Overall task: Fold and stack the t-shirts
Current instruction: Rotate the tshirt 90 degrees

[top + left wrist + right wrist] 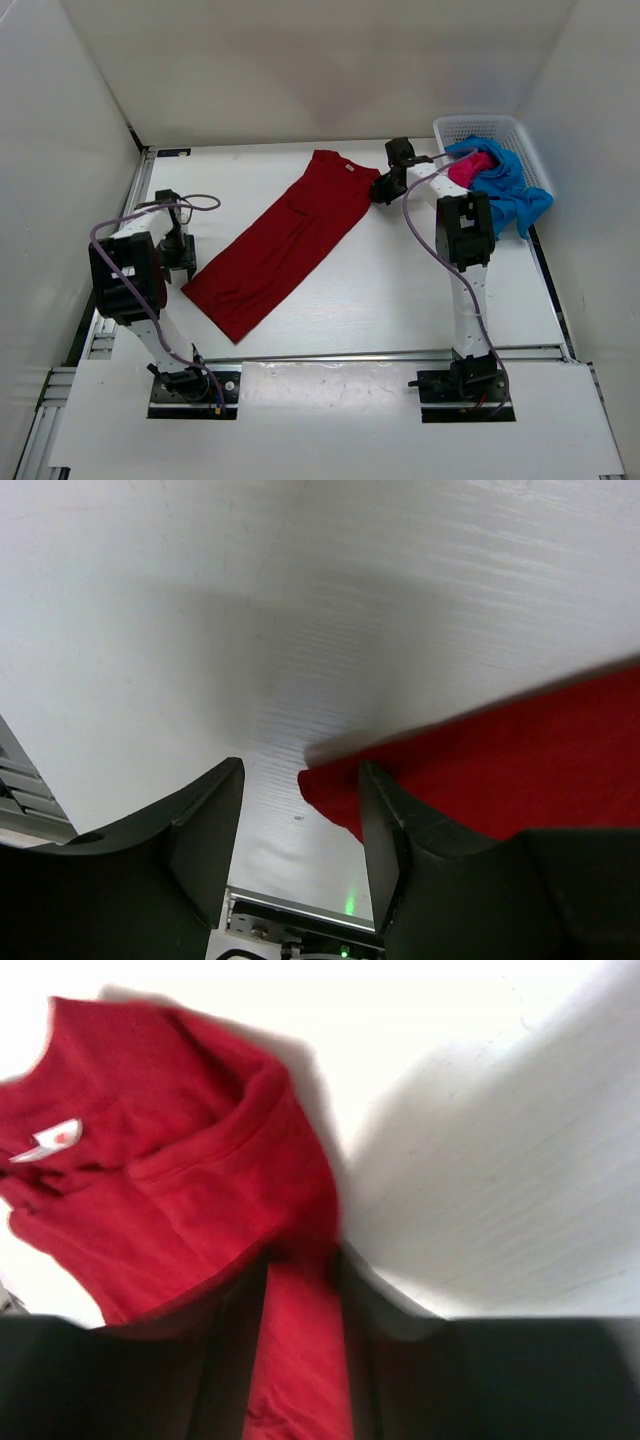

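Right wrist: right gripper (300,1270) pinches dark red t-shirt (180,1160). Left gripper (300,770) gapes around its hem corner. Probably should clamp before folding.

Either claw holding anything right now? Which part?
Right claw grips the dark red t-shirt at its sleeve by the collar. Left claw is open around the hem corner, not clamped.

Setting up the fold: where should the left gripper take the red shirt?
The red shirt by its hem corner, from the left, low along the table. That corner lies flat at its left end and sits between the open fingers of the left gripper.
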Controlling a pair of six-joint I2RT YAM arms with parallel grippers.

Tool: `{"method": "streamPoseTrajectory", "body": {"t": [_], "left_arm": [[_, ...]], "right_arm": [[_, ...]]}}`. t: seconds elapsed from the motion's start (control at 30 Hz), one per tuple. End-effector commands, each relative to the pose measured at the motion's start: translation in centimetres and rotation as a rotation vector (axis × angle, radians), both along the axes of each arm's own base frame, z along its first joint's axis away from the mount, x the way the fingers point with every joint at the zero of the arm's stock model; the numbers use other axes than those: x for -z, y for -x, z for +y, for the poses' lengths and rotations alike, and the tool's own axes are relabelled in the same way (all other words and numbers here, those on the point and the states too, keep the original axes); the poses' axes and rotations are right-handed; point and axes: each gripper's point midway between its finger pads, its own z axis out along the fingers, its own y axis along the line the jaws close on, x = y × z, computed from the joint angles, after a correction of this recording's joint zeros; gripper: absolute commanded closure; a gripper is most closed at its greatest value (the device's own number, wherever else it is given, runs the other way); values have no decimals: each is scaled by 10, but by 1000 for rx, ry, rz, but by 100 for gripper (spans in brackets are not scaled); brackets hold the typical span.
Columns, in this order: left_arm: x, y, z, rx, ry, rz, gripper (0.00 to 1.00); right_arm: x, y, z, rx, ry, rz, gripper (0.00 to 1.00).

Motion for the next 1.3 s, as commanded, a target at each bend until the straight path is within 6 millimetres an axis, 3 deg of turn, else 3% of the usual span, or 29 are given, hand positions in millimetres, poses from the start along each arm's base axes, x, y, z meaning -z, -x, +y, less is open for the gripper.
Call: {"method": "streamPoseTrajectory", "body": {"t": [0.0, 0.1, 0.13, 0.2, 0.23, 0.27, 0.3, 0.37, 0.4, 0.43, 0.47, 0.5, 0.53, 0.57, 0.6, 0.67, 0.7, 0.77, 0.8, 0.83, 0.87, 0.9, 0.93, 0.97, 1.03, 1.07, 1.17, 1.27], "left_arm": [[-19, -10, -2, 2, 7, -47, 40], [-19, -16, -12, 16, 56, -39, 38], [-19, -14, -22, 44, 68, -26, 38], [-16, -12, -32, 72, 84, -4, 38], [-16, -13, -37, 87, 84, -4, 38], [-14, -11, -50, 121, 102, 6, 38], [-14, -11, -56, 138, 111, 6, 37], [-11, -8, -72, 183, 135, 21, 37], [-10, -8, -77, 193, 145, 20, 37], [-11, -5, -81, 194, 172, 27, 37], [-8, -4, -87, 207, 185, 37, 37], [-10, -8, -87, 208, 184, 26, 37], [-10, -8, -89, 209, 196, 25, 37], [-8, -7, -89, 208, 197, 34, 37], [-8, -7, -92, 209, 209, 34, 37], [-10, -11, -96, 224, 218, 1, 37], [-9, -3, -96, 223, 218, 8, 37], [-8, -1, -98, 238, 208, -5, 37], [-10, 0, -101, 250, 207, -19, 37], [-6, 3, -99, 249, 195, -23, 37], [-4, 3, -96, 248, 176, -24, 37], [-8, -1, -94, 249, 165, -49, 37], [-8, 0, -94, 250, 165, -58, 37], [-6, 1, -94, 250, 165, -60, 37], [-10, -1, -94, 253, 163, -89, 37], [-8, 2, -94, 252, 163, -80, 37], [-10, 1, -94, 254, 162, -107, 37], [-11, 3, -92, 254, 152, -119, 37]], "right_arm": [[12, -26, 7, 61, -62, -29, 87], [-12, -81, 28, 0, -123, -211, 100], [0, -94, 34, -20, -133, -237, 100], [-52, -140, 51, -49, -206, -477, 100], [-46, -153, 47, -42, -214, -519, 100], [-71, -170, 50, -37, -234, -634, 100], [-74, -174, 51, -38, -242, -666, 100], [-69, -180, 36, -13, -250, -677, 89], [-65, -175, 39, -28, -259, -651, 75], [-77, -172, 32, -35, -272, -651, 46], [-46, -153, 32, -49, -271, -560, 38], [-73, -139, 36, -93, -291, -571, 33], [-69, -124, 35, -127, -274, -542, 27], [-35, -95, 31, -145, -256, -440, 25], [-60, -78, 28, -168, -249, -436, 23], [-59, -41, 26, -259, -188, -400, 22], [-62, -3, 24, -303, -144, -341, 21], [-63, 38, 23, -455, -17, -309, 19], [-81, 64, 38, -545, 18, -320, 19], [-61, 103, 38, -628, 50, -218, 19], [-56, 128, 42, -722, 82, -192, 19], [-65, 160, 61, -792, 77, -186, 19], [-41, 202, 60, -843, 58, -93, 19], [-46, 233, 77, -893, 25, -94, 20], [-26, 281, 82, -934, -23, -12, 22], [-25, 299, 95, -976, -30, -12, 22], [-28, 312, 110, -1008, -17, -20, 24], [-26, 333, 145, -1105, -44, -14, 29]]}}
